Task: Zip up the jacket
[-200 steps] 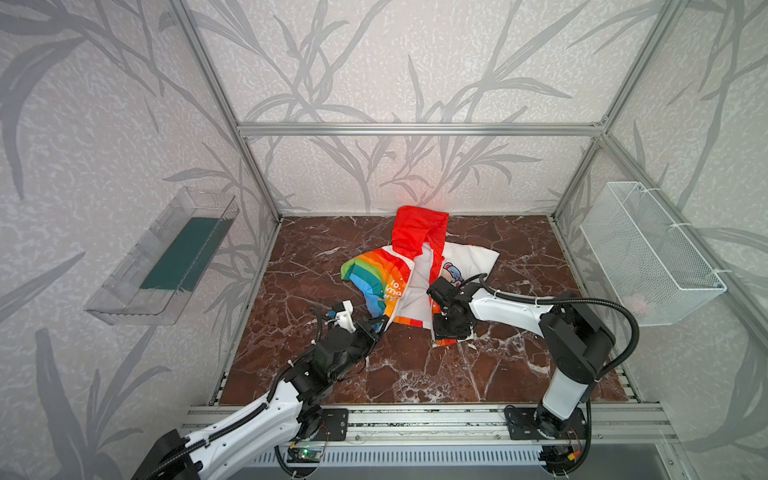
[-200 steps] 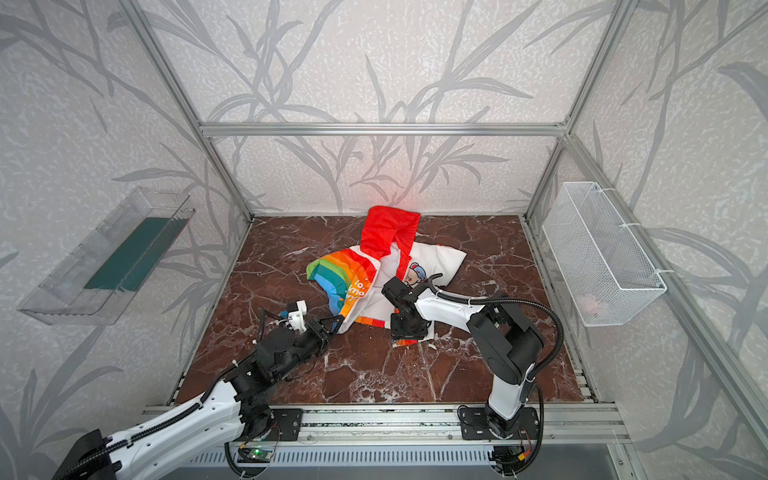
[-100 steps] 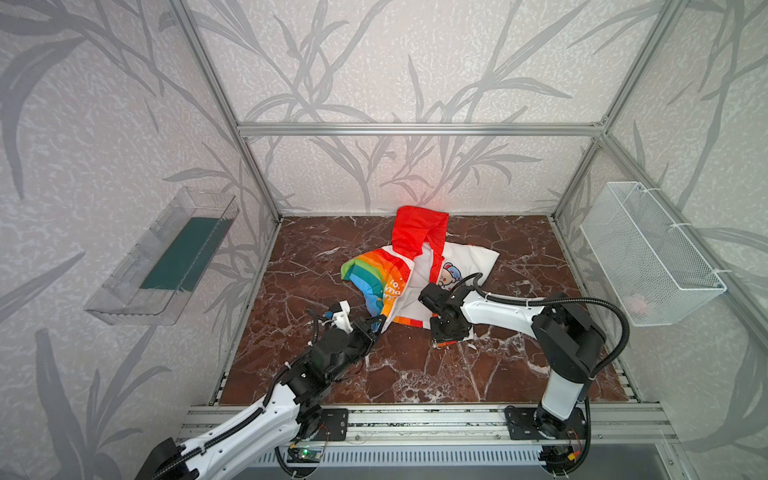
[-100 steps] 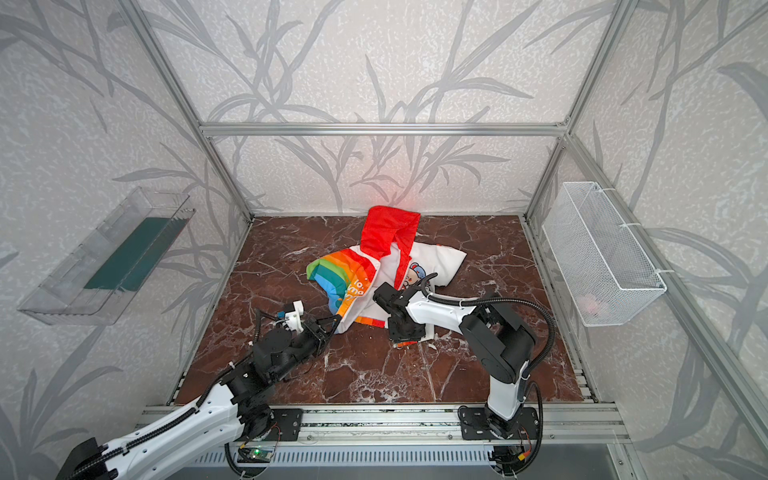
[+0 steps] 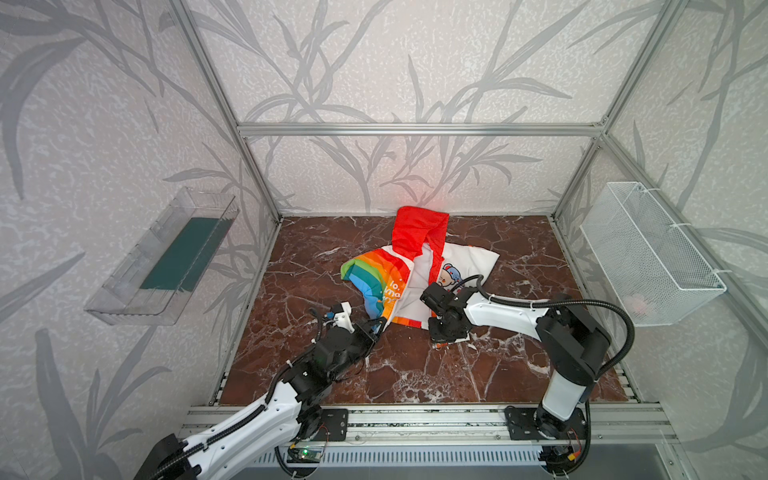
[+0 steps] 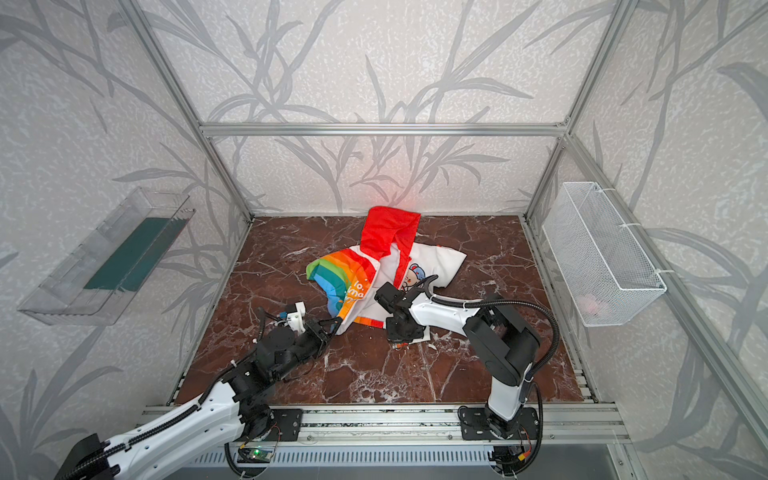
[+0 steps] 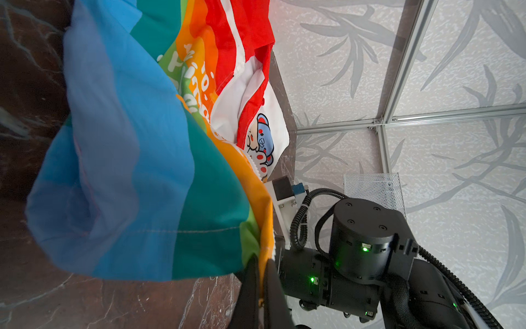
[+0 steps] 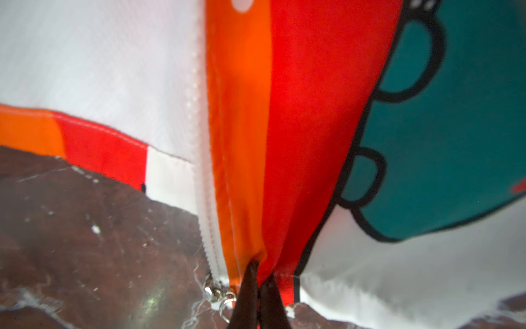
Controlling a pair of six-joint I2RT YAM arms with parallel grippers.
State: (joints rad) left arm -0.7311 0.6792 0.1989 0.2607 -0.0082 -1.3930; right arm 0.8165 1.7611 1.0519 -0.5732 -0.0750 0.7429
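Red, orange and rainbow-striped cloth filled most of what we saw up close. The jacket (image 5: 419, 270) lay crumpled near the middle of the brown marble desk (image 5: 415, 374), with its red hood (image 5: 417, 232) towards the back wall and its hem towards the two arms. In both top views the rainbow panel was folded out to the left, and white lining showed between it and a red strip running down from the hood. A cartoon animal sat on the white half beside that strip.

The left fingers (image 7: 250, 290) were clenched on the orange edge of the rainbow panel at its lower corner, and the cloth spread away from them across the left wrist view. The right fingers (image 8: 246, 296) were pinched tight on the red and orange fabric at the hem. Just beside them ran the white zipper (image 8: 205, 199), and its metal slider and ring pull (image 8: 220, 296) rested at the bottom end of the teeth, close to the desk. We could not tell whether the right fingers touched the pull.

A white wire basket (image 5: 648, 257) hung on the right wall, and a clear tray (image 5: 162, 266) with a green base hung on the left wall, both well apart from the jacket
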